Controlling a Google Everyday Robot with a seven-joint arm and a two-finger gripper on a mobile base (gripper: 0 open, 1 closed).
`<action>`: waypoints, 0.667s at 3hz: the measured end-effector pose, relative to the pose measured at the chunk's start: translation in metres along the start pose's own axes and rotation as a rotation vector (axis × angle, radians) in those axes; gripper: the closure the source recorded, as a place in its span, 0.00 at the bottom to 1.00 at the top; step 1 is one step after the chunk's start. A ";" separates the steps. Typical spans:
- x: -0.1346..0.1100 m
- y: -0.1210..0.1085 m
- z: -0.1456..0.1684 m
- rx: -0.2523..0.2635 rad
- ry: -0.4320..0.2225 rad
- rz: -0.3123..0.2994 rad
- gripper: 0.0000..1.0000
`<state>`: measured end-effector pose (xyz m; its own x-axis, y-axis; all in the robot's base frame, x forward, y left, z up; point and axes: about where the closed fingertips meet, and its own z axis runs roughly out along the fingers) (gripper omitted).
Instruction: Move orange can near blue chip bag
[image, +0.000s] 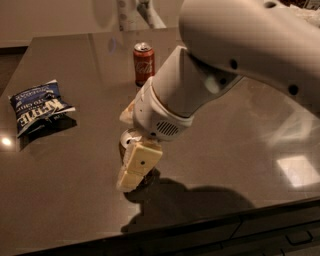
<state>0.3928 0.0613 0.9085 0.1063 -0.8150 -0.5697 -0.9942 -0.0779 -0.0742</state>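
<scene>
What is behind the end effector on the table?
The orange can: only its silver top and a dark strip of its side show. The end effector covers the rest, so its base is hidden.

Plastic end effector (132, 171) over glossy table (230, 150)
</scene>
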 end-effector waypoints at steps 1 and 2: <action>0.002 -0.004 0.001 0.000 -0.010 0.002 0.41; -0.001 -0.016 -0.005 0.004 -0.019 0.008 0.64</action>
<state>0.4081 0.0608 0.9140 0.0987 -0.8046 -0.5856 -0.9950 -0.0690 -0.0729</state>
